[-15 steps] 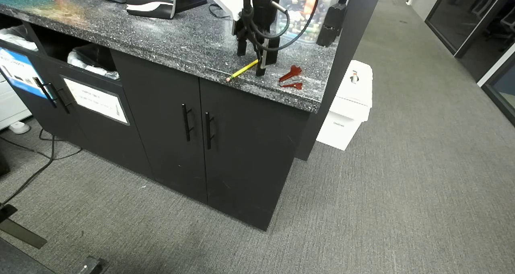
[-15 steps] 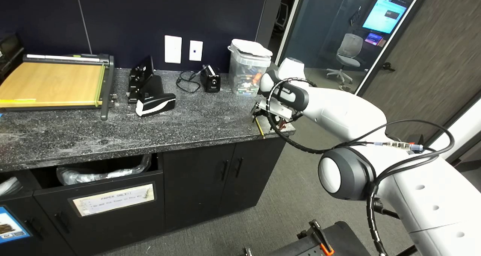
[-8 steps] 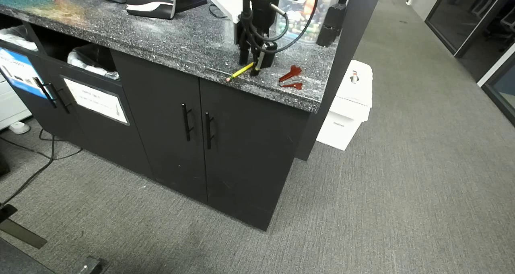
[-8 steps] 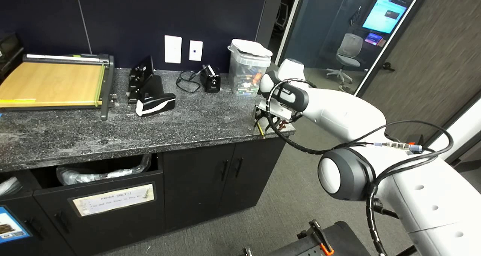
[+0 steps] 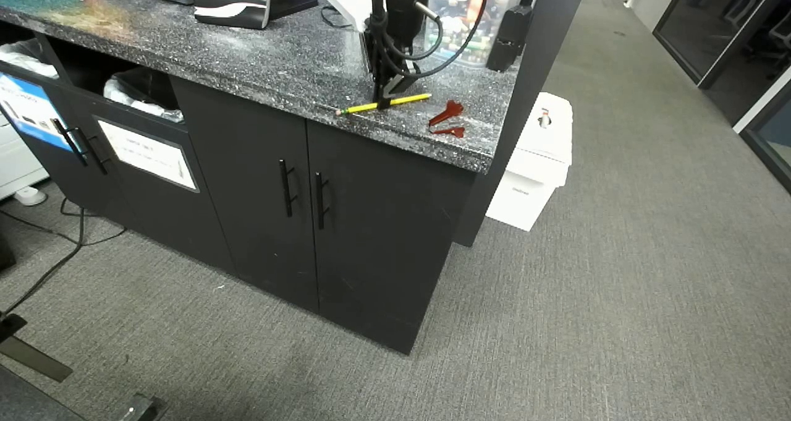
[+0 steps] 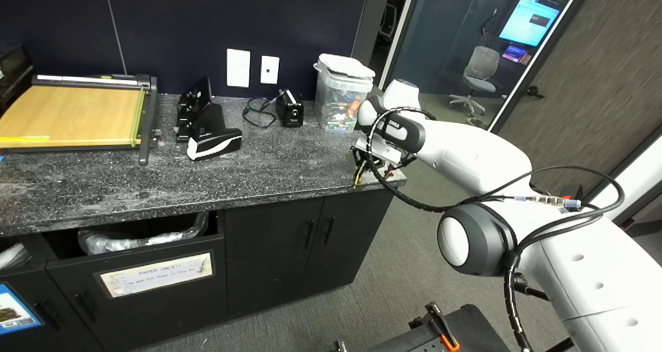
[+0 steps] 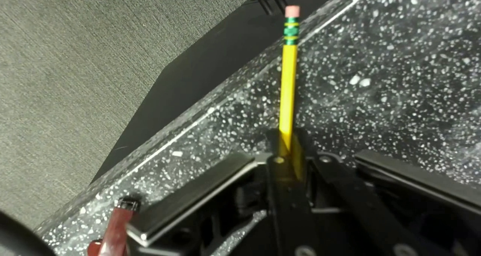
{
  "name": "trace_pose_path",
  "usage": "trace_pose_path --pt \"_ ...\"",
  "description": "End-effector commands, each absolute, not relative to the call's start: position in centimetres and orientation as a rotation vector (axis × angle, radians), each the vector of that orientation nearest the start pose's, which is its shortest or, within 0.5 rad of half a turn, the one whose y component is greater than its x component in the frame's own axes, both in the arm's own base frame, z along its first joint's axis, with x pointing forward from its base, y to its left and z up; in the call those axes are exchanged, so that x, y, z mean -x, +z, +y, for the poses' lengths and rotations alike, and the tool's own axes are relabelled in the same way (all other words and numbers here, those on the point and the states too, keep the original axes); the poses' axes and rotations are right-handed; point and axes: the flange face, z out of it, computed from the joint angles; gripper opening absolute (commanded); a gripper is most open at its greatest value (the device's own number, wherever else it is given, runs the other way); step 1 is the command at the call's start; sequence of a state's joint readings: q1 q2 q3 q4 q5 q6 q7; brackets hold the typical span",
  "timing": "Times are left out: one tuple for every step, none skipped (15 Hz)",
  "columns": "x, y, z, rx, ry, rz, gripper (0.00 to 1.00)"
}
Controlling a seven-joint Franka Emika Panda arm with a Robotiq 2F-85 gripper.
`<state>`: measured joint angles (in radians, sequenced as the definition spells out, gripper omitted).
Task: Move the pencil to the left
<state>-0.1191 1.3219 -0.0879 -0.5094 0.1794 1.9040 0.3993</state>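
Wrist view: pencil (image 7: 288, 87) gripped near front edge of counter (image 7: 394, 109)

Gripper (image 7: 288, 143) jaws were drawn together, pinching the pencil along its shaft; the eraser (image 7: 292, 11) pointed away from the grip. In an exterior view the pencil (image 5: 411, 99) crossed the lowest part of the gripper, a length showing on each side; contact with the counter could not be judged.

Surroundings: red object (image 5: 446, 113) lay toward the counter corner, near the pencil but apart from it; the wrist view showed it partly covered by gripper linkage. Black cable (image 6: 368, 144) looped in front of the gripper in both exterior views, masking part of it. Clear bucket (image 6: 344, 94), lidded, holding multicoloured items (image 6: 341, 117), stood farther back. Black corded box (image 6: 292, 112), black-and-white device (image 6: 217, 144) and paper trimmer (image 6: 77, 114) sat along the counter, well apart from the pencil.
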Motion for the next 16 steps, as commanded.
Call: trace_pose_path --pt "-80.7 21.3 -10.9 2.883 -0.072 0.889 0.01" --pt "-80.7 21.4 -10.9 2.877 -0.07 0.889 0.02" --pt "-80.6 21.6 -10.8 2.87 -0.061 0.893 0.02" --pt "-80.7 22.0 -10.4 2.864 -0.056 0.885 0.02" --pt "-80.7 22.3 -10.1 2.858 -0.047 0.877 0.02" --pt "-80.6 22.9 -9.7 2.85 -0.032 0.858 0.02" --pt "-80.7 23.9 -8.5 2.842 -0.021 0.805 0.02" --pt "-80.8 24.8 -7.2 2.833 -0.012 0.762 0.02" --pt "-80.9 25.8 -5.2 2.829 -0.004 0.722 0.02" --pt "-81.0 26.6 -3.6 2.827 0.001 0.694 0.02" --pt "-81.0 27.2 -2.0 2.826 0.004 0.671 0.02" --pt "-81.1 27.7 -0.4 2.827 0.005 0.645 0.02" --pt "-81.0 28.0 1.1 2.831 0.009 0.615 0.02" --pt "-81.0 28.0 2.6 2.841 0.011 0.58 0.02" --pt "-81.0 28.1 3.8 2.848 0.011 0.553 0.02" --pt "-80.9 27.9 4.5 2.854 0.015 0.526 0.02"
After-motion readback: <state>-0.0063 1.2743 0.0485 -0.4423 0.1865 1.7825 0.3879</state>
